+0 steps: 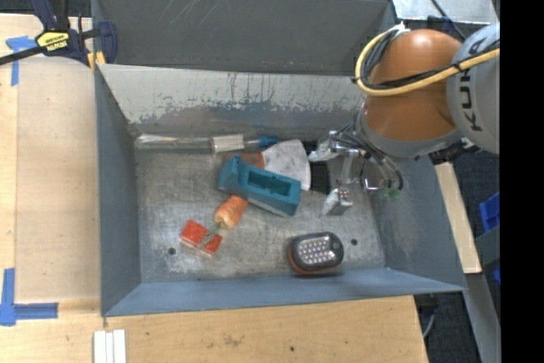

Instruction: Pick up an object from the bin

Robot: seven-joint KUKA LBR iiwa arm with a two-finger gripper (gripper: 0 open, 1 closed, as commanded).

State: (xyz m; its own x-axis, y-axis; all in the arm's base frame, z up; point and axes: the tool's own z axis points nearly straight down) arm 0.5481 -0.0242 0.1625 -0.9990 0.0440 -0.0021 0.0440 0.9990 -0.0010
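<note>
Here I am, reaching in from the right, my claw [344,193] down low in the right part of the grey bin [115,183]. Its tip hangs over a bare patch of floor. Whether the claw is spread or pressed together, I cannot tell from this angle.

Closest to me is a small black piece [319,175], just to the left of the claw, and I cannot say whether I touch it. Tucked against that piece is a crumpled white wad [286,155]. A chunky blue block [259,185] lies slantwise below the wad. Its right end is near my tip.

Towards the front wall, below the claw and apart from it, lies a dark oval gadget [316,253] with a grid of pale dots on its face.

Further left, well away from me, there is an orange-and-tan piece [229,211] just off the blue block's lower left corner. Beyond it sits a small red piece [201,238], out on the open floor.

Along the back wall runs a clear rod [183,143] with a silvery section, lying flat where the floor meets the wall.
</note>
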